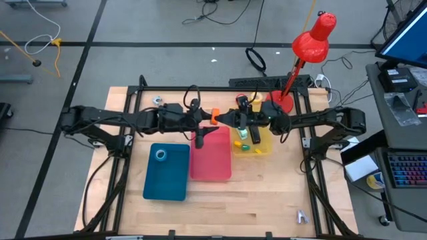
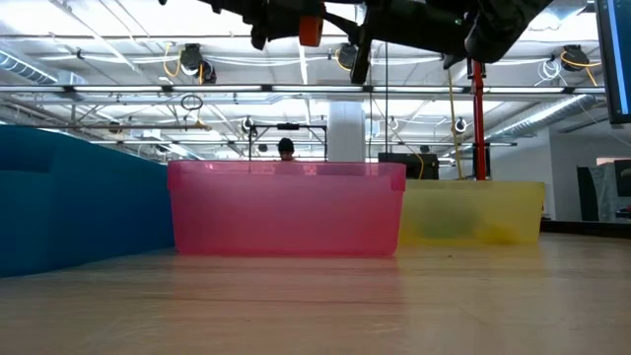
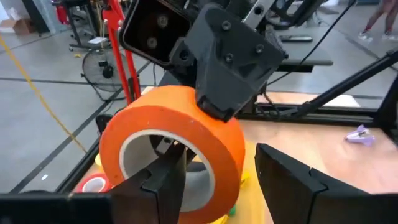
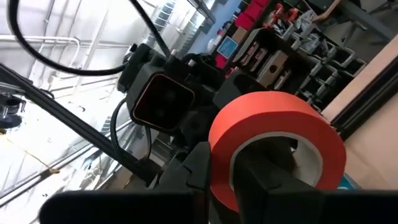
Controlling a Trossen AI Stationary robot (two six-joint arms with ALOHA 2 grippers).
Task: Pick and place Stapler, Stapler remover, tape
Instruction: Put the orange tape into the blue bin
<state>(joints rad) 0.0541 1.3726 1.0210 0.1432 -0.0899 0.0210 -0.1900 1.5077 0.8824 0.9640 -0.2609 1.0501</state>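
Note:
An orange tape roll [image 1: 214, 117] hangs in the air between my two grippers, above the far end of the pink tray [image 1: 211, 163]; the low view shows the orange tape roll [image 2: 312, 30] well above the tray rims. My right gripper [image 4: 233, 180] is shut on it. My left gripper [image 3: 214, 183] is open, with one finger [image 3: 165, 180] in the roll's hole and the other finger [image 3: 292, 180] outside, a gap away from the wall. A blue roll [image 1: 161, 155] lies in the blue tray [image 1: 167, 183]. A red roll [image 3: 93, 185] lies just beyond the yellow tray [image 1: 267, 141]. My right gripper pinches the orange roll's wall [image 4: 221, 155], one finger [image 4: 273, 180] inside the hole and one finger [image 4: 198, 165] outside. It comes level from the table's right side. The roll is lifted clear and stands on edge, with its hole facing both wrist cameras.
The three trays sit side by side: blue, pink, yellow. Small items lie in the yellow tray. A red lamp [image 1: 313, 37] stands on its base [image 1: 280, 100] at the far right. A small pale purple thing [image 1: 301, 216] lies near the table's right front corner.

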